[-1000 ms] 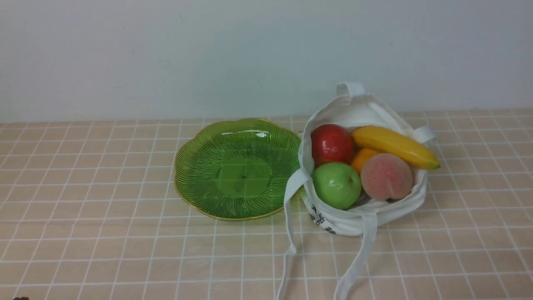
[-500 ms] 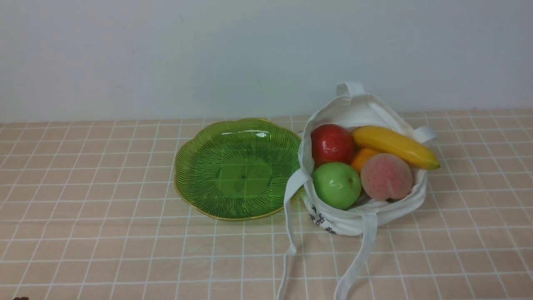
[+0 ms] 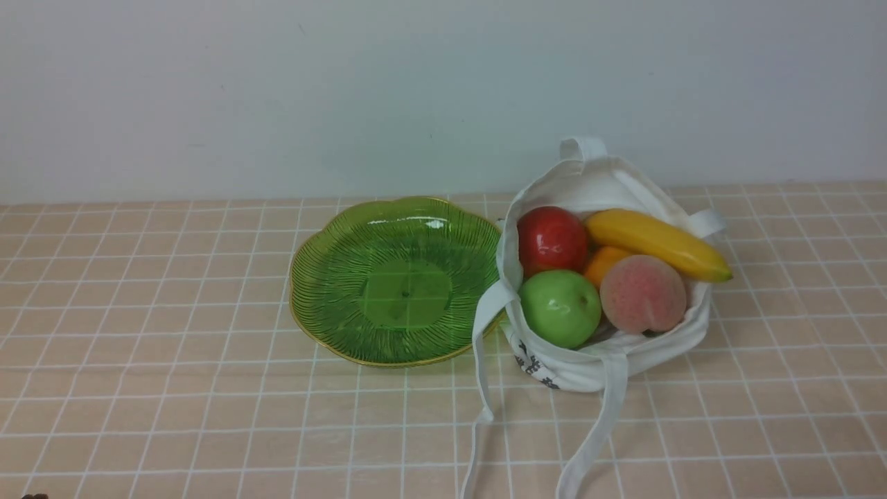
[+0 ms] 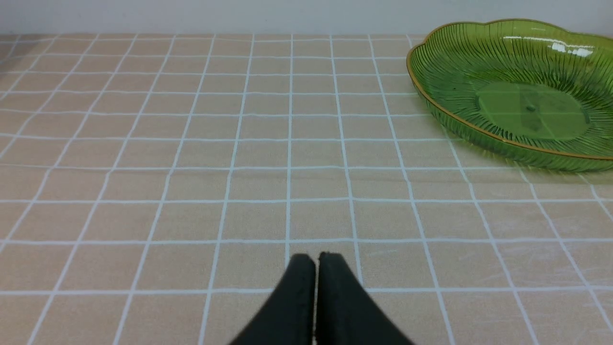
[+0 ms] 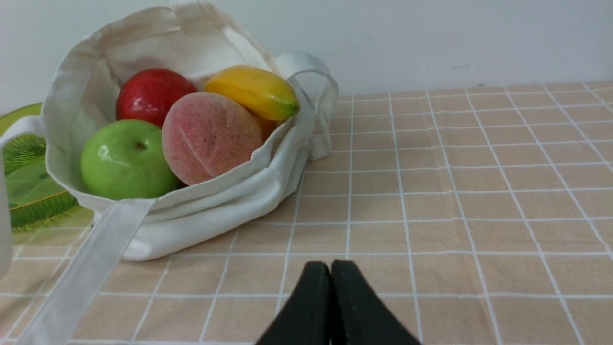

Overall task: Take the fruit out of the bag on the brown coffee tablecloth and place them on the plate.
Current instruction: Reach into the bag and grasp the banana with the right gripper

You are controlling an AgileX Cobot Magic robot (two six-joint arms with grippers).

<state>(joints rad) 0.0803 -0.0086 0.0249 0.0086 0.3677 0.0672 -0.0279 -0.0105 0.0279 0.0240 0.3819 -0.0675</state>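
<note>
Left gripper and right gripper clenched, empty; lifting the peach could snag the strap at six o'clock of the bag, tipping it

Front overview, low wrists, shared plate

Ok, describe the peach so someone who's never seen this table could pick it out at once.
On the checked tablecloth, find the white bag just right of the green plate. In its open mouth, the peach sits at the near right, beside the green apple and in front of the banana. It is the only matt, speckled pink fruit; its neighbours are glossy.
</note>
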